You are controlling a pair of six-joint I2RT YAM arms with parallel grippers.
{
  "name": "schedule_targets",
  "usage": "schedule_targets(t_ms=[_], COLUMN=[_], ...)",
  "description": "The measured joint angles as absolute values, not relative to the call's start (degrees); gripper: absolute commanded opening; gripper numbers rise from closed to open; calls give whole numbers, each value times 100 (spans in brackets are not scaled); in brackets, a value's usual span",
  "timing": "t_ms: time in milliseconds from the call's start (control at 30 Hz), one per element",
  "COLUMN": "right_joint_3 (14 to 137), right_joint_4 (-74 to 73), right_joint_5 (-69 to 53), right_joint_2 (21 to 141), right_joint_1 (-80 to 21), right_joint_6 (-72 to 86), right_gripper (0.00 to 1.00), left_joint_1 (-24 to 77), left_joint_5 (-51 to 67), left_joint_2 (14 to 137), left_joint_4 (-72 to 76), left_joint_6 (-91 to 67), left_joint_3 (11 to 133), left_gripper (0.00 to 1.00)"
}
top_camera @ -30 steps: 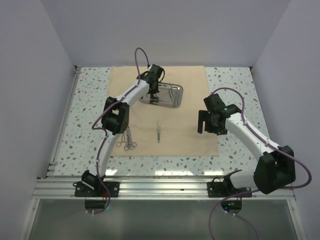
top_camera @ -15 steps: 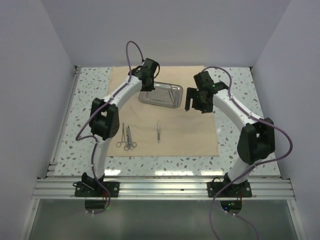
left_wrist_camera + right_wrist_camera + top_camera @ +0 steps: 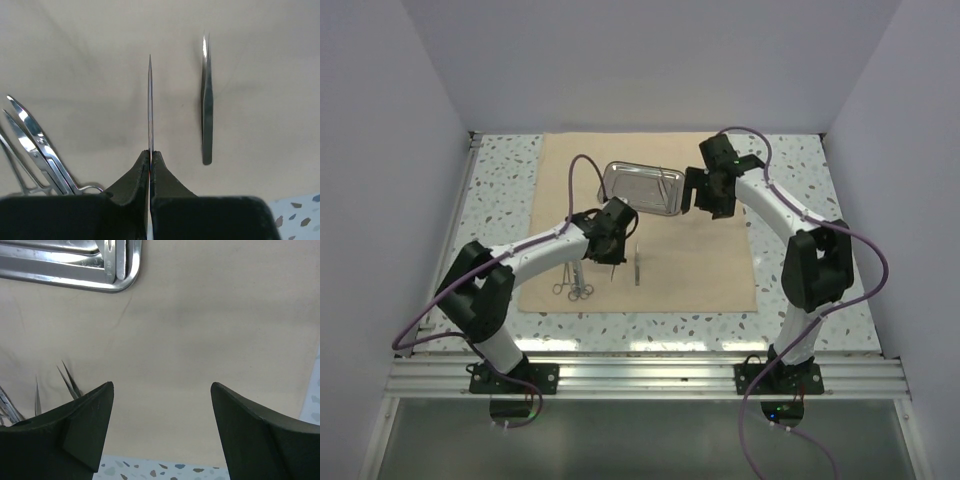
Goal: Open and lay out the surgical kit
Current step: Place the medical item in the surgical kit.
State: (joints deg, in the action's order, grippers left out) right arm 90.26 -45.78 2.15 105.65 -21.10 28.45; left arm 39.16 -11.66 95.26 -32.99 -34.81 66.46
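The beige cloth [image 3: 710, 265] of the surgical kit lies spread flat on the table. On its far half sits the steel tray [image 3: 642, 188], whose corner [image 3: 75, 277] also shows in the right wrist view. My left gripper [image 3: 613, 252] [image 3: 150, 152] is shut on a thin pointed steel instrument [image 3: 150, 100], held edge-on just above the cloth. Tweezers [image 3: 636, 262] [image 3: 207, 110] lie to its right and scissor-like instruments [image 3: 572, 280] [image 3: 35, 145] to its left. My right gripper [image 3: 703, 200] [image 3: 161, 385] hangs open and empty beside the tray's right end.
The speckled tabletop [image 3: 800, 200] runs around the cloth, and white walls enclose it on three sides. An aluminium rail [image 3: 640, 375] with both arm bases lines the near edge. A slim steel piece [image 3: 115, 260] lies inside the tray's corner.
My left arm has swung from the tray back toward the near side, carrying the thin instrument to between the scissors and the tweezers. My right arm has moved in to the tray's right end.
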Motion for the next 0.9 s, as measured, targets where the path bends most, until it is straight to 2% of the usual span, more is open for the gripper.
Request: schedule_targets(t_ms=[167,567,633,667,700,833,900], right_joint_3=[8770,8455,8427,8427,8427,8536,8818], right_joint_4=[-4630,-4845,-4842,-4840,-4834,-4840,-4864], right_joint_5=[231,478,495,495,493,467,447], right_joint_2=[10560,10001,9955,9957,9957,10027,10217], right_joint_1=[-2139,-2147,-2147,-2147,-2147,-2156,-2178], right_joint_6=[2845,2797,2794,2792,2788,2777,2751], right_gripper=[82,82,82,82,82,82,82], left_joint_1=[4053,4097,4128,4136,4147,4171,4171], left_joint_5=[-1068,-897,-840,-810,-773,-718,-718], left_joint_2=[9601,10049,10062,10062,10062,10062,10062], left_joint_4=[-3048,-2438,-2440,-2438,-2438,-2506,-2587], left_joint_6=[-3826,-4095,-4128,-4145,-4145,-4246,-4248], left_joint_3=[6106,6270,6287,6287,6287,6329,6436], left_gripper=[0,0,16,33,38,46,47])
